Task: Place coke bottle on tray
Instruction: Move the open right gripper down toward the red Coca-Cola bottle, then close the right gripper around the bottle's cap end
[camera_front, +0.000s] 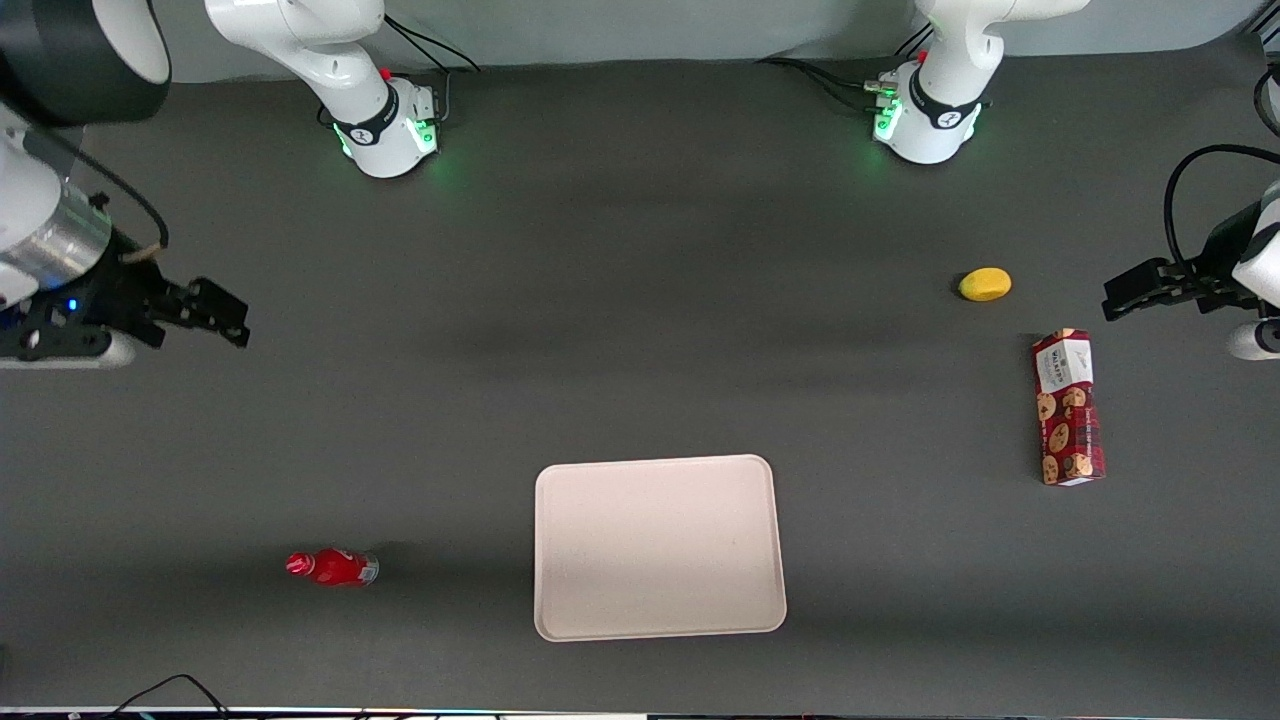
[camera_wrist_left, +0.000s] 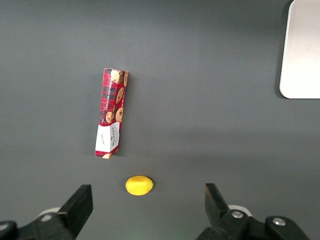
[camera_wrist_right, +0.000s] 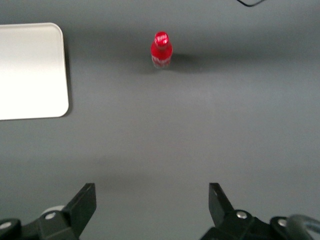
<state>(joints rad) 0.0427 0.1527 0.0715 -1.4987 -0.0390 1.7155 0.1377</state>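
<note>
- Front view: the gripper (camera_front: 225, 320) sits at the left edge of the frame, at mid-height, above the dark table (camera_front: 640, 300). Fingers spread apart, nothing between them.
- Right wrist view confirms: both fingers (camera_wrist_right: 85, 200) stand wide apart with only bare table surface between them; the gripper (camera_wrist_right: 152, 200) is released and grasps nothing.
- The coke bottle (camera_front: 333, 567) appears in the lower left of the front frame, on the table, well apart from the gripper and nearer to the front camera than it. Red cap points up; clear base is on the table.
- In the right wrist view the coke bottle (camera_wrist_right: 161, 48) appears upright, cap toward the camera, casting a soft shadow on the table.
- The tray (camera_front: 658, 545) lies flat at lower centre of the front frame, beside the bottle with a clear gap of table between them. Nothing rests on it. Two rounded corners of the tray (camera_wrist_right: 30, 70) also show in the right wrist view.
- Toward the parked arm's end of the table: a red patterned cookie box (camera_front: 1068, 407) at the right of the front frame, lying flat, and a small yellow lemon-like object (camera_front: 985, 284) just above it in the frame, near but not touching.
- Left wrist view shows the same cookie box (camera_wrist_left: 111, 113) and yellow object (camera_wrist_left: 139, 185), apart from each other.
</note>
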